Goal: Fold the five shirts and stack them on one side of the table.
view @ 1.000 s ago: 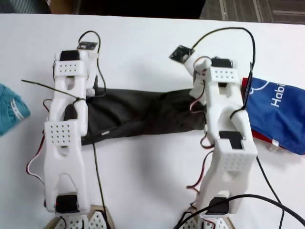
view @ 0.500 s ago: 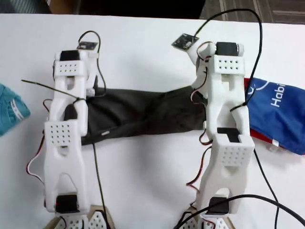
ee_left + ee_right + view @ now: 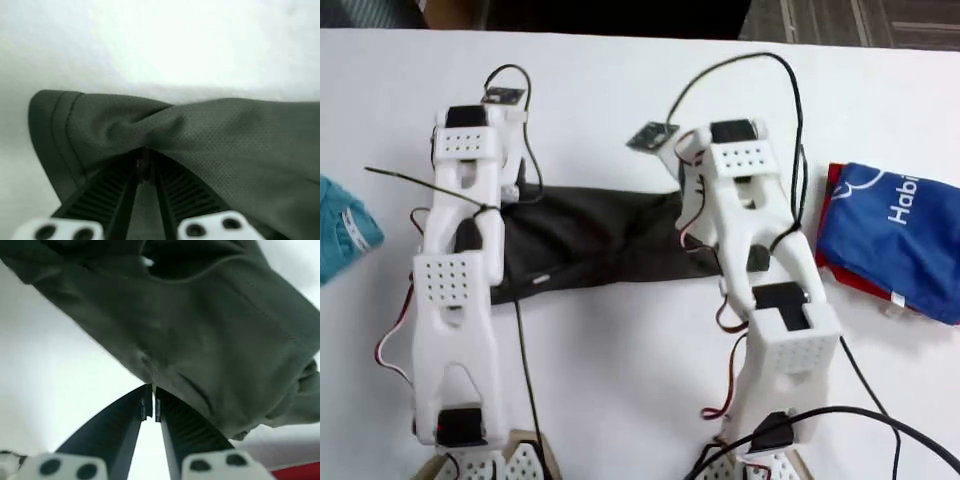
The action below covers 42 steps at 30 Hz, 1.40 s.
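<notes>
Dark shirt (image 3: 600, 235) is no shorter, though my right claw (image 3: 151, 404), pinched shut at its long edge, has swung toward my left claw (image 3: 144, 169), likewise clamped on the cloth. The fold looks underway.

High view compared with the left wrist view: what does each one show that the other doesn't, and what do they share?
High view, not the wrist: the left arm and right arm from above, a blue shirt lying on a red shirt on the right side, and a teal shirt at the left edge. Left wrist, not the high view: the left gripper shut on a bunched fold of the dark shirt. Both: the dark shirt lying on the white table.
</notes>
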{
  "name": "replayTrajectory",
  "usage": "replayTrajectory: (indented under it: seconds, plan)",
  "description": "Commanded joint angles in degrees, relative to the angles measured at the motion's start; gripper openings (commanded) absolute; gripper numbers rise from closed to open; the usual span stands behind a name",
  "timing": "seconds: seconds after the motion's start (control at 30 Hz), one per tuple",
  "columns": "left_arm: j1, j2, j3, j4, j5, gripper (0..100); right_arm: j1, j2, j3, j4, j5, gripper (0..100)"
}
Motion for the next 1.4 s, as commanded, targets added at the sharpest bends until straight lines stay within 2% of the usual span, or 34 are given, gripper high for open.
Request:
replayTrajectory:
  seconds: [0.0,0.33,0.43,0.67,0.8,1.03,1.2,1.37]
  plan:
    - [-1.41,0.35,-1.01,0.00,-0.09,3,3.82,-4.00,4.40,-4.62,0.00,2.1]
    - [-1.41,0.35,-1.01,0.00,-0.09,3,4.35,-10.42,18.64,-1.54,0.18,2.1]
    - [-1.41,0.35,-1.01,0.00,-0.09,3,4.35,-14.99,22.33,-1.63,2.55,2.1]
    - [-1.41,0.35,-1.01,0.00,-0.09,3,2.59,-23.52,21.36,-5.14,2.90,2.1]
    - [-1.41,0.35,-1.01,0.00,-0.09,3,2.42,-23.34,21.80,-9.71,2.90,2.1]
    - [-1.41,0.35,-1.01,0.00,-0.09,3,9.45,-14.73,22.42,-23.60,2.99,2.1]
    - [-1.41,0.35,-1.01,0.00,-0.09,3,11.30,-8.04,22.33,-24.22,2.90,2.1]
    - [-1.76,-0.09,-0.92,0.09,0.00,3,8.13,-15.08,18.29,-23.08,1.14,2.1]
